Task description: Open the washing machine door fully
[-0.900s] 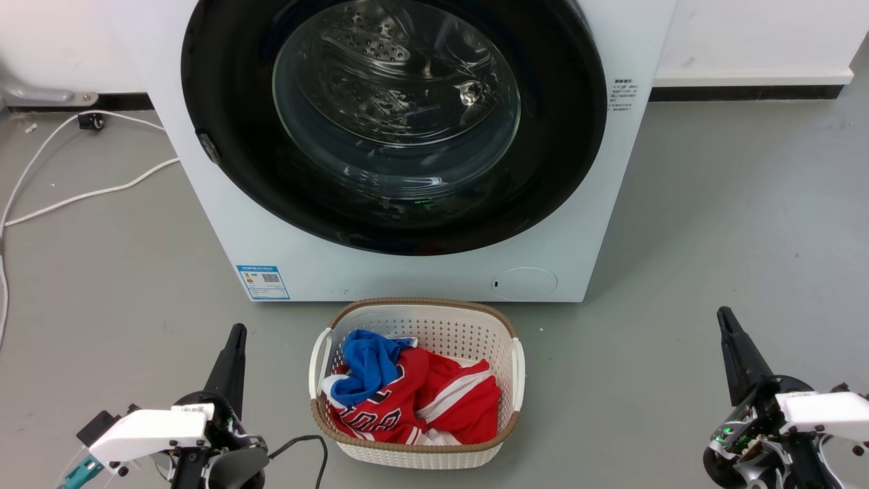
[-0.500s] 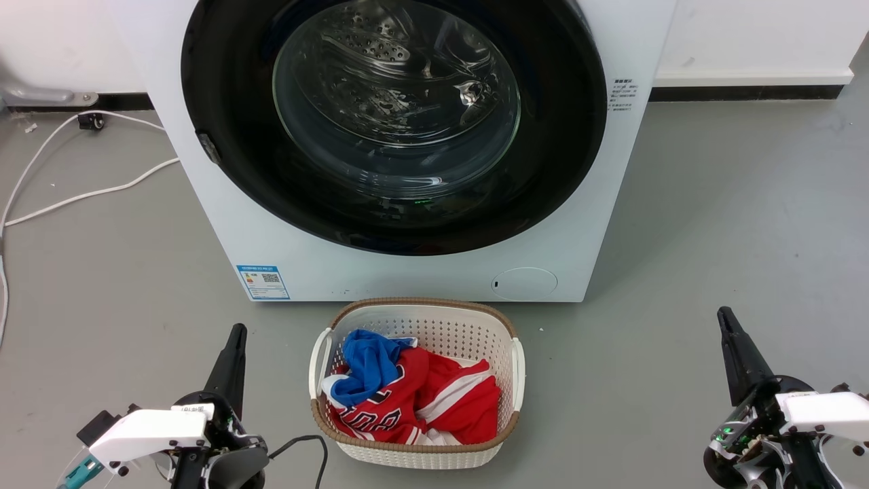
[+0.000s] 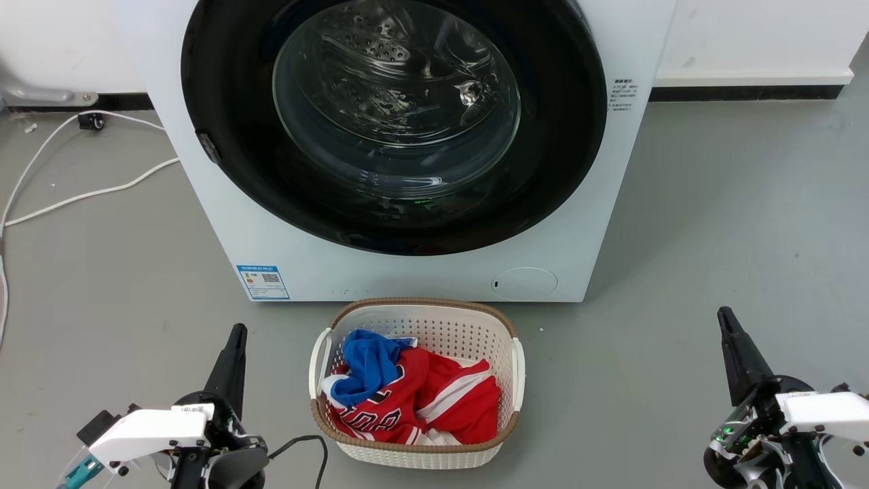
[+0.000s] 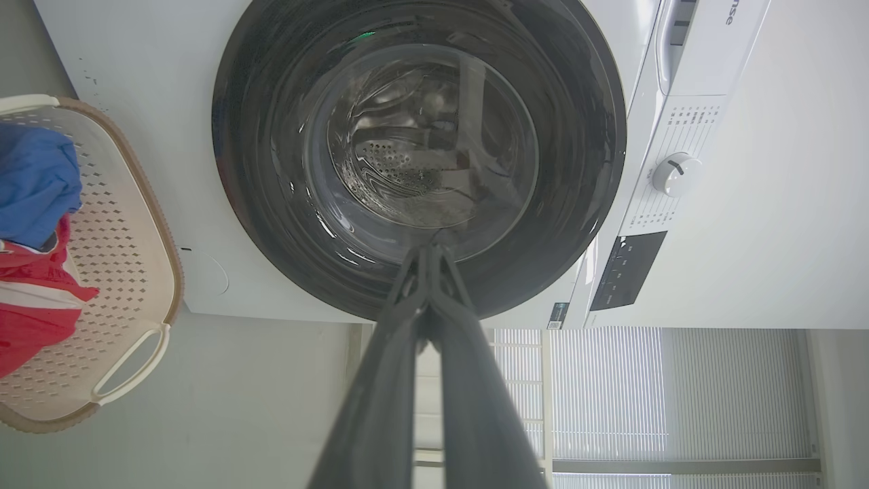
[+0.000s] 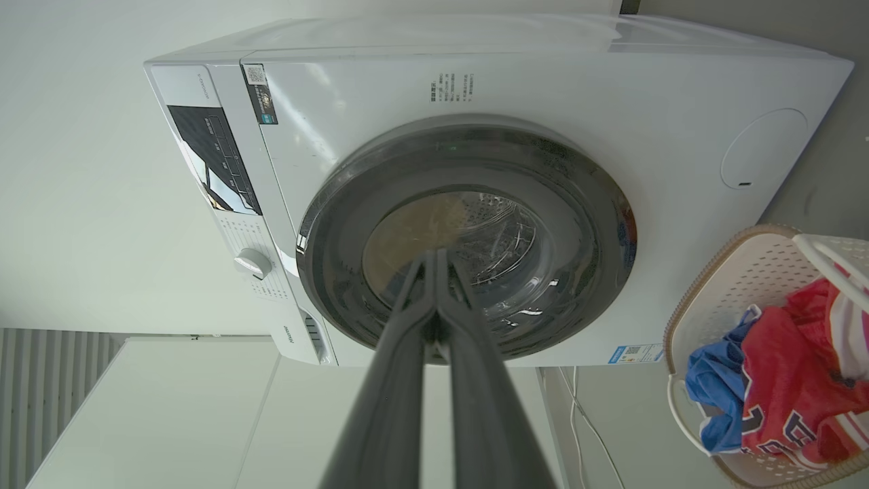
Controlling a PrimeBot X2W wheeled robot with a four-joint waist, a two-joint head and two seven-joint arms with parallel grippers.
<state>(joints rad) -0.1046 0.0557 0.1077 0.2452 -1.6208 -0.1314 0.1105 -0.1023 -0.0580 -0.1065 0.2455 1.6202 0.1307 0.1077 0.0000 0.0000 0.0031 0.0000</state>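
The white washing machine stands ahead, and its round glossy black door with the clear glass bowl lies flat against the front. The door also shows in the left wrist view, and the door in the right wrist view. Low on the left, my left gripper is shut with nothing in it, well short of the machine. My right gripper on the lower right is likewise shut and holds nothing. Both sets of fingertips meet in the wrist views: left gripper, right gripper.
A white laundry basket with red and blue clothes sits on the grey floor right in front of the machine, between my grippers. White cables trail over the floor at the left. A white wall runs behind.
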